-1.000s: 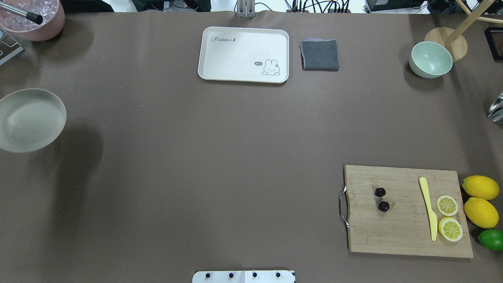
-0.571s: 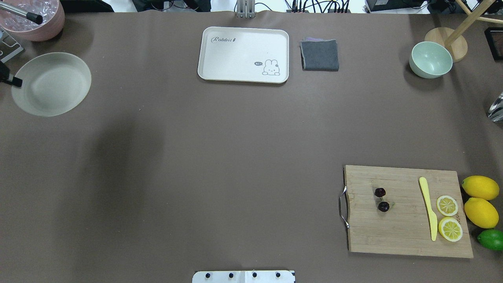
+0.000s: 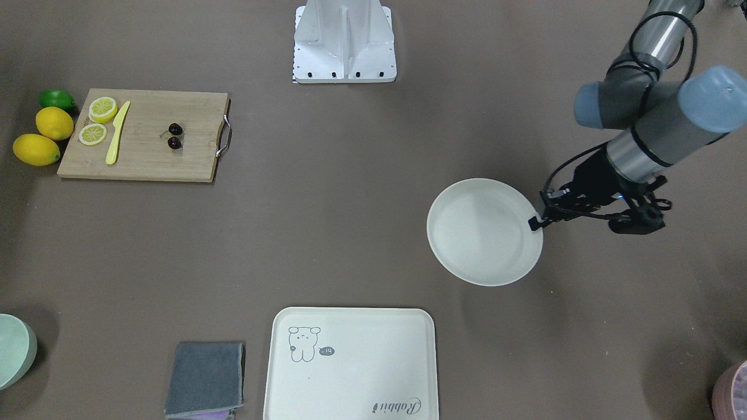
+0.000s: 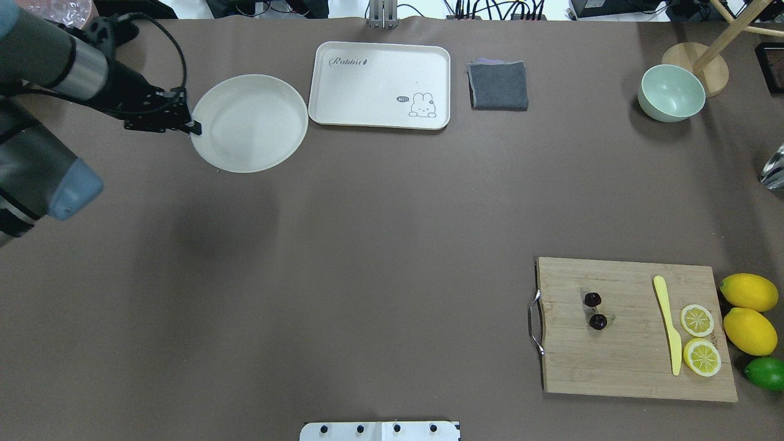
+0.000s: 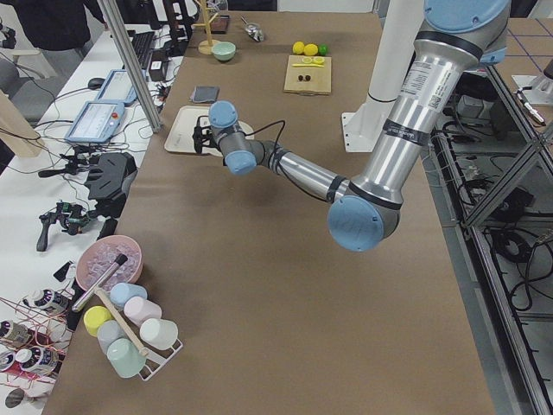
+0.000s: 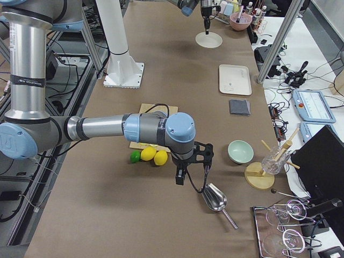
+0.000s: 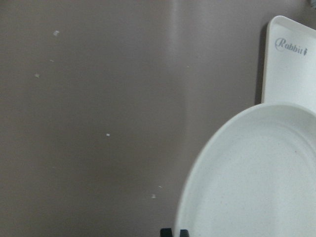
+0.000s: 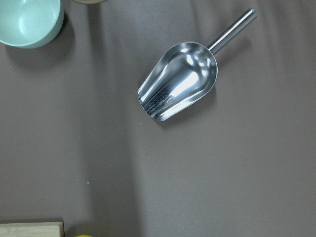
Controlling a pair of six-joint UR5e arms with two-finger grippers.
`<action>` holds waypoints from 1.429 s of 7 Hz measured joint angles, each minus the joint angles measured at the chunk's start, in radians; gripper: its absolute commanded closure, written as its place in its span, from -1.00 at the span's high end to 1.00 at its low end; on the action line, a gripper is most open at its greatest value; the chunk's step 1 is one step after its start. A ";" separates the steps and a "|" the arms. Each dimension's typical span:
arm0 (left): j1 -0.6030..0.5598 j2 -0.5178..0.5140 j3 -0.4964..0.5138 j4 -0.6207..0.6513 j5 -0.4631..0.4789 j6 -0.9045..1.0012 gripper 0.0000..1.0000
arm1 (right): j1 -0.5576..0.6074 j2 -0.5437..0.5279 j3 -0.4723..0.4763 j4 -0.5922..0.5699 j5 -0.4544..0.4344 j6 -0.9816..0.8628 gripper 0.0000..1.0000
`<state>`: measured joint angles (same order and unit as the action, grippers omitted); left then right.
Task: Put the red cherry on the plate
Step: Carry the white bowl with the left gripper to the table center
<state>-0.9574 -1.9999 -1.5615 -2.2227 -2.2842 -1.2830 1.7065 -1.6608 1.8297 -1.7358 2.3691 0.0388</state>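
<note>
The red cherry (image 4: 594,310), two dark glossy fruits joined by thin stems, lies on the wooden cutting board (image 4: 631,373) at the right front, also seen as the red cherry (image 3: 174,135) from across the table. My left gripper (image 4: 193,127) is shut on the rim of the round cream plate (image 4: 248,122) and holds it above the table at the far left, just beside the tray. The plate (image 7: 256,177) fills the lower right of the left wrist view. My right gripper (image 6: 181,176) hangs near the lemons, far from the cherry; it is open.
A rabbit-print tray (image 4: 367,86), a folded grey cloth (image 4: 498,86) and a mint bowl (image 4: 672,93) line the far side. On the board lie a yellow knife (image 4: 667,324) and lemon slices (image 4: 697,320); lemons (image 4: 748,293) and a lime (image 4: 765,372) sit beside it. A metal scoop (image 8: 180,86) lies under my right wrist.
The plate has travelled from the table's far left edge rightward and farther back, to beside the tray. My left arm has come into the overhead view with it.
</note>
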 measured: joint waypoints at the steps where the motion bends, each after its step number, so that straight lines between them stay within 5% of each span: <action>1: 0.071 -0.042 -0.015 0.017 0.082 -0.089 -1.00 | -0.019 0.027 0.016 0.000 0.005 0.052 1.00; 5: 0.396 -0.155 -0.060 0.156 0.477 -0.288 -1.00 | -0.241 0.098 0.050 0.202 0.019 0.406 1.00; 7: 0.488 -0.147 -0.049 0.170 0.589 -0.320 -1.00 | -0.342 0.080 0.066 0.297 0.022 0.514 1.00; 8: 0.502 -0.136 -0.049 0.181 0.607 -0.321 0.90 | -0.392 0.053 0.106 0.315 0.021 0.559 1.00; 10: 0.509 -0.101 -0.090 0.196 0.616 -0.313 0.97 | -0.512 -0.009 0.213 0.372 -0.004 0.717 1.00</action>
<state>-0.4486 -2.1005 -1.6515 -2.0267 -1.6684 -1.5964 1.1947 -1.6694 2.0428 -1.3641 2.3646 0.7561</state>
